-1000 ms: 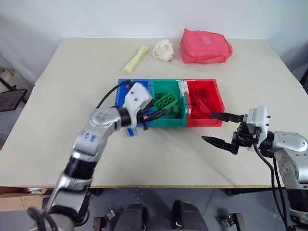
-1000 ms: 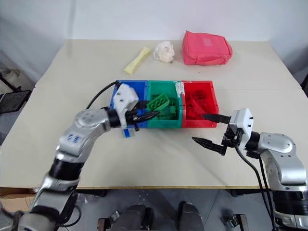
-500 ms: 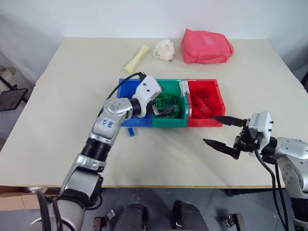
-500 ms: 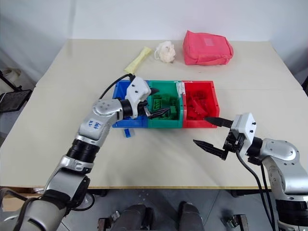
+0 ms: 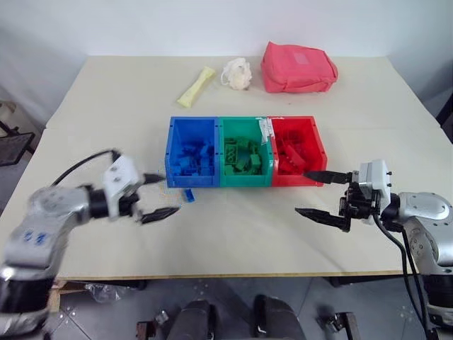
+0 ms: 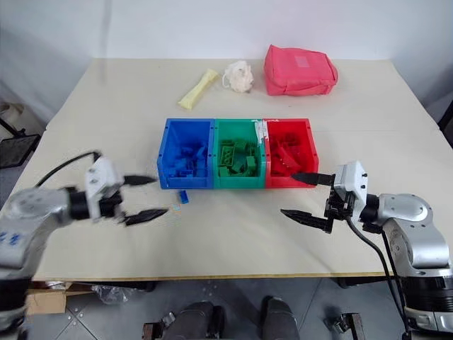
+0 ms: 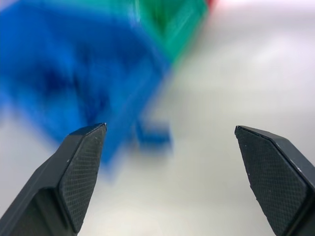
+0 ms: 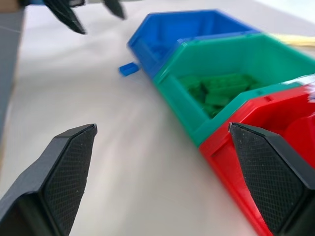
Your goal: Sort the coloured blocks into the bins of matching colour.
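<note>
blue block [image 5: 189, 195] lies beside blue bin [image 5: 170, 152]

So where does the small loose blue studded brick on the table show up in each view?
Left eye view: the small loose blue studded brick lies on the table just in front of the blue plastic bin.
Right eye view: same spot, before the blue bin's front wall.
Left wrist view: blurred, between the fingers, beside the blue bin.
Right wrist view: near the blue bin's corner.
Shared landmark: the blue bin.
</note>
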Controlling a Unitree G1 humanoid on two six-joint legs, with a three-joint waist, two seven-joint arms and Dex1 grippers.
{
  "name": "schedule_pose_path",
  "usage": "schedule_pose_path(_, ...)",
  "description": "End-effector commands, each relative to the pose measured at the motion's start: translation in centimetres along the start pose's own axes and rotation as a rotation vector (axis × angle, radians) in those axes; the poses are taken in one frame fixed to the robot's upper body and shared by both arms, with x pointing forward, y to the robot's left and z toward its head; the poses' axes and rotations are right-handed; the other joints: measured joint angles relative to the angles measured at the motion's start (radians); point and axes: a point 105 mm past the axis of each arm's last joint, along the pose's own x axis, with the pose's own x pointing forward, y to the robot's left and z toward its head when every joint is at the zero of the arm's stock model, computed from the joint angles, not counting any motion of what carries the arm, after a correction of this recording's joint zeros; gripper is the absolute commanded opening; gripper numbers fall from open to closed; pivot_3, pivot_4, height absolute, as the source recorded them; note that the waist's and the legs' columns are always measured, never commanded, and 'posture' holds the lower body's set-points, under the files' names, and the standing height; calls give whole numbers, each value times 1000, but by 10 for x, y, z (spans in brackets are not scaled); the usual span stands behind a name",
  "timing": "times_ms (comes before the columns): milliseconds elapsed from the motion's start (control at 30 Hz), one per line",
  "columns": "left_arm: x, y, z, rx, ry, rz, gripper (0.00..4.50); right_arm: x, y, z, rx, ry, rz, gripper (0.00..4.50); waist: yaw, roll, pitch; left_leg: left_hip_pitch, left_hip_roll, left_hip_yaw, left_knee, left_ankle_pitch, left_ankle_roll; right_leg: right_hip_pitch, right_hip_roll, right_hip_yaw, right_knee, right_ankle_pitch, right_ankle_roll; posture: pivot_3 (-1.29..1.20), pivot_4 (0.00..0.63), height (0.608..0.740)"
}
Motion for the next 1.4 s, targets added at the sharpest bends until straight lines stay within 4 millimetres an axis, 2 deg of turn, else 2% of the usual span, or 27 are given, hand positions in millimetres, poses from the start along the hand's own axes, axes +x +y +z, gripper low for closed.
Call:
schedule_pose_path(33,-18,-11,2,7,-19,16,4449,-2,1,5,-44,7,53,4500,2,0,0,0,0,-1,0,0,0,0,0,-1,0,0,0,0,150,740)
schedule_pose_path(133,-37,-17,-20,-42,23,63,4449,0,-3,3,-41,18,68,4500,-5,0,0,0,1,0,1,0,-1,1,-2,1,-2,0,0,0,150,740)
schedule_pose_path(300,-35,-19,-18,-42,-7,93,4449,4,-8,3,-44,15,78,4500,0,0,0,0,2,0,1,-1,-2,0,-3,1,-1,-1,-1,0,150,740)
schedule_pose_path(433,-13,-20,-11,-34,-58,126,4449,6,-9,4,-49,17,80,4500,-1,0,0,0,2,0,0,-1,-2,0,-3,1,-1,-1,-1,0,150,740)
schedule_pose_path(567,14,-24,-14,-18,-75,179,4449,5,-8,4,-50,18,68,4500,-2,0,0,0,2,1,0,-1,-2,0,-2,1,-1,-1,-1,0,150,740)
schedule_pose_path(833,57,-12,-22,-24,-118,400,4449,1,-3,4,-41,25,47,4500,1,0,0,1,2,2,1,-1,-2,-1,1,1,1,-1,-1,0,150,740)
schedule_pose_path(933,75,-12,-22,-58,-126,408,4449,0,-3,5,-42,30,42,4500,3,0,0,1,2,2,1,-1,-2,-1,1,1,2,-1,-1,0,150,740)
schedule_pose_path(1167,100,-13,-26,-83,-122,392,4449,-1,-5,7,-43,35,41,4500,5,0,0,1,1,2,1,-1,-2,0,1,1,2,-1,-1,0,150,740)
schedule_pose_path(1333,107,-12,-31,-128,-111,384,4449,-1,-6,8,-46,34,40,4500,9,0,-1,1,0,2,2,0,-1,0,0,1,3,0,-1,0,150,740)
schedule_pose_path(1400,112,-13,-35,-161,-97,367,4054,-2,-6,7,-45,37,40,4500,12,0,-1,1,0,2,2,0,-1,0,0,1,3,0,-1,0,150,740)
